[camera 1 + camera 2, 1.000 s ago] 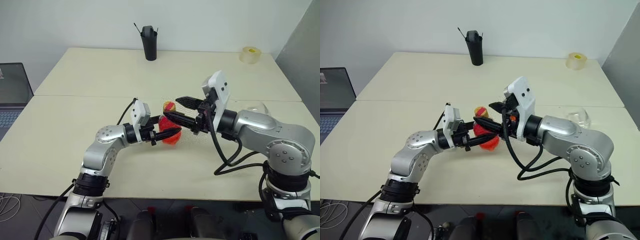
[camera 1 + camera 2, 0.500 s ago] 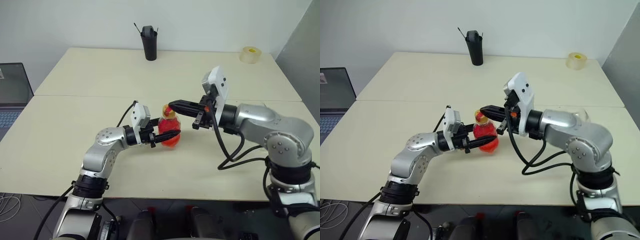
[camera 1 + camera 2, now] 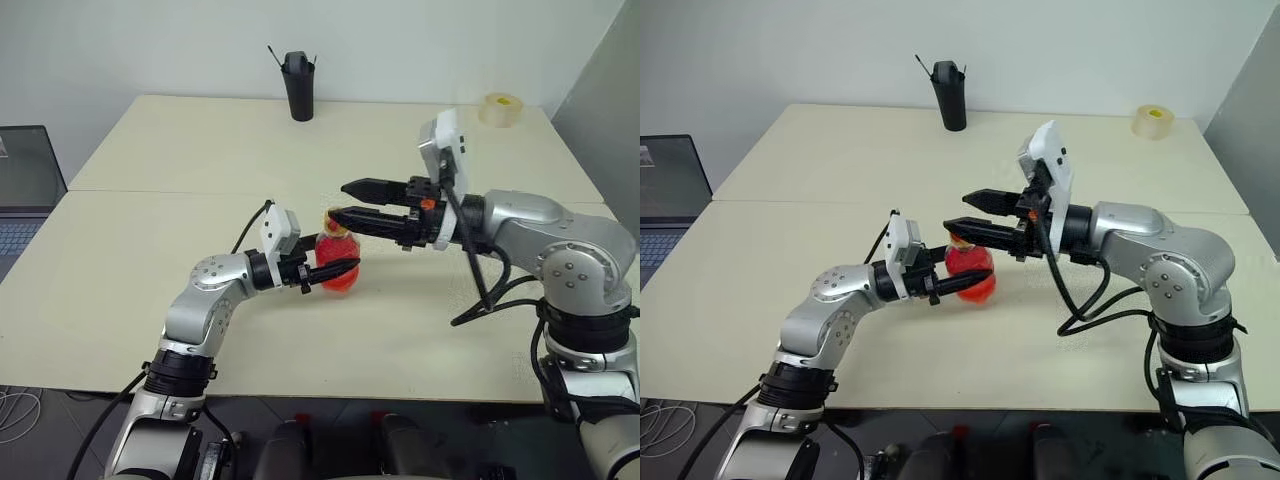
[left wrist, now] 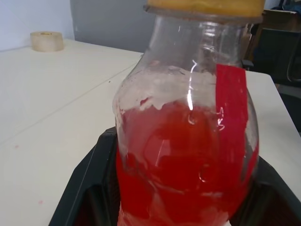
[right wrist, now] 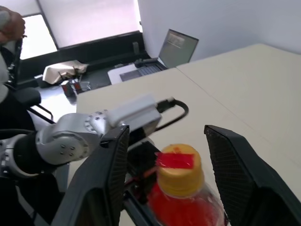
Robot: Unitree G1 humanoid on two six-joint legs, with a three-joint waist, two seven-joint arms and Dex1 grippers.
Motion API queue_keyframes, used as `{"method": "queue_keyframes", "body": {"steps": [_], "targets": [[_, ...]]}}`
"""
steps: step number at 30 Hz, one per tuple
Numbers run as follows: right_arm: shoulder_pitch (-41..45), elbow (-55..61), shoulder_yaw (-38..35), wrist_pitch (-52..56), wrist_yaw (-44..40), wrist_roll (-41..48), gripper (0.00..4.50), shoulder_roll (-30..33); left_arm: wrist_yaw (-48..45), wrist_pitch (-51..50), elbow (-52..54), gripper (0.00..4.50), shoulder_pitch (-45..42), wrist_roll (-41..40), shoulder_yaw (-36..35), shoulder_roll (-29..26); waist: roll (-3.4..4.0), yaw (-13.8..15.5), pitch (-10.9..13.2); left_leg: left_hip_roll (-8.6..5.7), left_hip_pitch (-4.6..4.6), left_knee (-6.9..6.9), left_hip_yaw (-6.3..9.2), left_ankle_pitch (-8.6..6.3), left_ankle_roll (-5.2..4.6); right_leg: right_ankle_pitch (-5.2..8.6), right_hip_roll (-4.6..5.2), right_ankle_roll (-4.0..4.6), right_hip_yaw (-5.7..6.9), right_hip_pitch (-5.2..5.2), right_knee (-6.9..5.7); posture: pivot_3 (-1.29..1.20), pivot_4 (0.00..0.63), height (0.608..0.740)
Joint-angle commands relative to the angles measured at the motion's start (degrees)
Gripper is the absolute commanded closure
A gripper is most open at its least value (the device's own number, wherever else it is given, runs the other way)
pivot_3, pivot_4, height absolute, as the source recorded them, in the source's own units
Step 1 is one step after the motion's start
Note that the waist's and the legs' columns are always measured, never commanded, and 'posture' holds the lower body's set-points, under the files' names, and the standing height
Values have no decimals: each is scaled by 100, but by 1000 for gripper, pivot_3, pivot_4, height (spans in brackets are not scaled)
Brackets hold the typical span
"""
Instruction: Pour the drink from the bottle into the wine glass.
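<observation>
The bottle [image 3: 340, 268] is held upright above the table, about half full of the red drink [image 4: 183, 165], with its yellow cap [image 5: 178, 170] on. My left gripper [image 3: 346, 256] reaches in level from the left and is shut on the bottle's bulgy body, its black fingers [image 4: 89, 188] pressing on both sides. My right gripper [image 3: 340, 201] comes in level from the right at cap height and is open, one finger [image 5: 110, 174] on each side of the cap and apart from it. The wine glass is hidden behind my right arm.
A tall black cup [image 3: 298, 88] stands at the table's far edge. A roll of tape [image 3: 500, 108] lies at the far right corner. A laptop [image 3: 22, 190] sits off the table's left side. A seam [image 3: 150, 192] runs across between the two tabletops.
The bottle stayed upright. My right gripper narrowed a little at the cap and is still part open, its wrist now slightly higher. The left gripper kept its hold.
</observation>
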State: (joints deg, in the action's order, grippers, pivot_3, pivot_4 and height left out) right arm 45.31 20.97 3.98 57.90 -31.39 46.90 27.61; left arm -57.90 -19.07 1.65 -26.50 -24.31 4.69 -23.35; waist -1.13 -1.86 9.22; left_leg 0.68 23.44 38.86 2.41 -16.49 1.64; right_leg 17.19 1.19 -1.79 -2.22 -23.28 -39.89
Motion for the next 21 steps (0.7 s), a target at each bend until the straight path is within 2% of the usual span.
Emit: {"method": "queue_keyframes", "body": {"steps": [1, 13, 21], "targets": [[72, 16, -26, -156, 49, -175, 1836, -73, 38, 154, 267, 2168, -111, -27, -80, -24, 0, 0, 0, 0, 0, 0, 0, 0, 0, 0, 0, 0, 0, 0, 0, 0, 150, 740], [-60, 328, -42, 97, -117, -15, 1836, -157, 114, 125, 307, 2183, -97, -27, -61, -10, 0, 0, 0, 0, 0, 0, 0, 0, 0, 0, 0, 0, 1, 0, 1, 0, 150, 740], [-41, 208, 124, 7, -55, -387, 1836, -154, 109, 143, 282, 2183, -97, -17, -61, -9, 0, 0, 0, -1, 0, 0, 0, 0, 0, 0, 0, 0, 1, 0, 1, 0, 150, 740]]}}
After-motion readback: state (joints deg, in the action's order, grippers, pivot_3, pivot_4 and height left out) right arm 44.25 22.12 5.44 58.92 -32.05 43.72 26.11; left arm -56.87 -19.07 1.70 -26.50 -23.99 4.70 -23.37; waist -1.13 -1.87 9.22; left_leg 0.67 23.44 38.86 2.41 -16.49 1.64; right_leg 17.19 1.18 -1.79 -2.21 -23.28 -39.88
